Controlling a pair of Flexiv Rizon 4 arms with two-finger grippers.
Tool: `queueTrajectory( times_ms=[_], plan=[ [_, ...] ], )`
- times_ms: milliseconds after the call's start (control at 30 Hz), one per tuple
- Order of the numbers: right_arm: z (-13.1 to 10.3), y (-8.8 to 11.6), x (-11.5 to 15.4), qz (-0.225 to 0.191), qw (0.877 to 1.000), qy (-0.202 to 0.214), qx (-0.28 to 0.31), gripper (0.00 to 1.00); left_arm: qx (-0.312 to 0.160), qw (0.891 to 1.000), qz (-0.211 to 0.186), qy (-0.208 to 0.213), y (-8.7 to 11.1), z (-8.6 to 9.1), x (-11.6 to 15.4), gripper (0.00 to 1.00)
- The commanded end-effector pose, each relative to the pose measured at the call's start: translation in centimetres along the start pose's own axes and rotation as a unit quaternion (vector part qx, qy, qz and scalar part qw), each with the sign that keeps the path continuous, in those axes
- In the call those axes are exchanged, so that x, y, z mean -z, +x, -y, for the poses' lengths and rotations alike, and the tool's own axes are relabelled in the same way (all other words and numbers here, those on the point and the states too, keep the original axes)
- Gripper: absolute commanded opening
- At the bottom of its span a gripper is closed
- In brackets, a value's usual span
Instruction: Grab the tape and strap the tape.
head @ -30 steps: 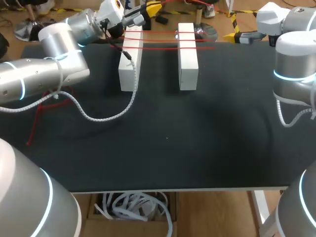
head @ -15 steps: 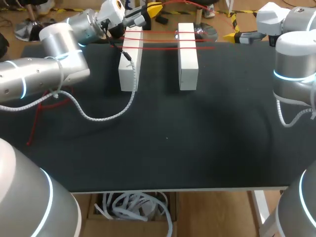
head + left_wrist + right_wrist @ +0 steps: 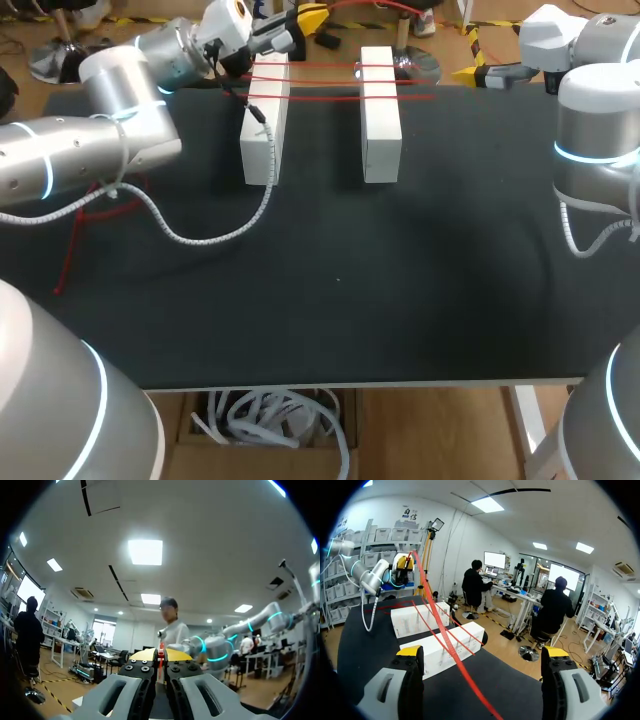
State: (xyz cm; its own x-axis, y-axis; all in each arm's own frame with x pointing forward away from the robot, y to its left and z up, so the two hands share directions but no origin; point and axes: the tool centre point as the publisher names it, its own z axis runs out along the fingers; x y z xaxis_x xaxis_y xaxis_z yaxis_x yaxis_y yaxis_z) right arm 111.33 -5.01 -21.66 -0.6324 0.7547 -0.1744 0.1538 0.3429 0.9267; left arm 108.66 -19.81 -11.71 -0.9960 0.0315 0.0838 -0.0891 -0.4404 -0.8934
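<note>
Two white blocks, one to the left (image 3: 264, 115) and one to the right (image 3: 380, 110), lie side by side at the far end of the black table (image 3: 400, 280). Three strands of red tape (image 3: 340, 68) stretch across both. Above the left block's far end, my left gripper (image 3: 310, 18) is shut on the tape, seen as a red strip (image 3: 161, 656) pinched between its yellow tips (image 3: 161, 654). My right gripper (image 3: 470, 70) hangs open off the far right edge. In its wrist view the tape (image 3: 451, 647) runs between the wide-apart fingers (image 3: 482, 652) without touching them, on over the blocks (image 3: 442, 647).
A white coiled cable (image 3: 215, 237) trails from my left arm across the table beside the left block. Loose red tape (image 3: 88, 215) lies on the table under my left arm. Below the table's near edge sits a box of white cables (image 3: 270, 415).
</note>
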Motion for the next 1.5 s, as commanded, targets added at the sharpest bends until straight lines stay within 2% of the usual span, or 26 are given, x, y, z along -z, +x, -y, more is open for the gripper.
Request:
queueTrajectory(
  times_ms=[33, 767, 800, 833, 933, 1000, 1167, 1267, 1300, 1333, 1400, 1433, 1467, 1500],
  plan=[
    [0.0, 0.0, 0.0, 0.0, 1.0, 0.001, 0.0, 1.0, -0.008, 1.0, -0.013, 0.008, 0.0, 0.0, 0.0, 0.0],
    [0.0, 0.0, 0.0, 0.0, 1.0, 0.001, 0.0, 1.0, -0.008, 1.0, -0.013, 0.008, 0.0, 0.0, 0.0, 0.0],
    [-0.1, -0.2, 0.0, 0.022, 1.0, 0.002, 0.009, 1.0, -0.008, 1.0, -0.013, 0.008, 0.0, 0.0, 0.0, 0.0],
    [-0.5, -0.1, 0.0, 0.033, 0.999, -0.016, 0.006, 1.0, -0.008, 1.0, -0.013, 0.008, 0.0, 0.0, 0.0, 0.0],
    [-1.4, 0.4, 0.3, 0.105, 0.993, -0.059, 0.003, 1.0, -0.008, 1.0, -0.013, 0.008, 0.0, 0.0, 0.0, 0.0],
    [-1.5, 0.8, 0.8, 0.136, 0.988, -0.072, -0.025, 1.0, -0.008, 1.0, -0.013, 0.008, 0.0, 0.0, 0.0, 0.0],
    [-1.1, 1.7, 2.1, 0.195, 0.97, -0.102, -0.107, 1.0, -0.008, 1.0, -0.013, 0.008, 0.0, 0.0, 0.0, 0.0],
    [-0.6, 2.2, 2.9, 0.222, 0.952, -0.118, -0.177, 1.0, -0.008, 1.0, -0.013, 0.008, 0.0, 0.0, 0.0, 0.0],
    [-0.4, 2.3, 3.2, 0.23, 0.941, -0.129, -0.212, 1.0, -0.008, 1.0, -0.013, 0.008, 0.0, 0.0, 0.0, 0.0],
    [-0.1, 2.3, 3.5, 0.242, 0.925, -0.134, -0.263, 1.0, -0.008, 1.0, -0.013, 0.008, 0.0, 0.0, 0.0, 0.0],
    [0.3, 2.3, 4.0, 0.258, 0.902, -0.133, -0.319, 1.0, -0.008, 1.0, -0.013, 0.008, 0.0, 0.0, 0.0, 0.0],
    [0.5, 2.4, 4.3, 0.266, 0.887, -0.139, -0.351, 1.0, -0.008, 1.0, -0.013, 0.008, 0.0, 0.0, 0.0, 0.0],
    [0.6, 2.4, 4.4, 0.268, 0.879, -0.143, -0.366, 1.0, -0.008, 1.0, -0.013, 0.008, 0.0, 0.0, 0.0, 0.0],
    [0.7, 2.4, 4.6, 0.272, 0.864, -0.15, -0.397, 1.0, -0.008, 1.0, -0.013, 0.008, 0.0, 0.0, 0.0, 0.0]
  ],
)
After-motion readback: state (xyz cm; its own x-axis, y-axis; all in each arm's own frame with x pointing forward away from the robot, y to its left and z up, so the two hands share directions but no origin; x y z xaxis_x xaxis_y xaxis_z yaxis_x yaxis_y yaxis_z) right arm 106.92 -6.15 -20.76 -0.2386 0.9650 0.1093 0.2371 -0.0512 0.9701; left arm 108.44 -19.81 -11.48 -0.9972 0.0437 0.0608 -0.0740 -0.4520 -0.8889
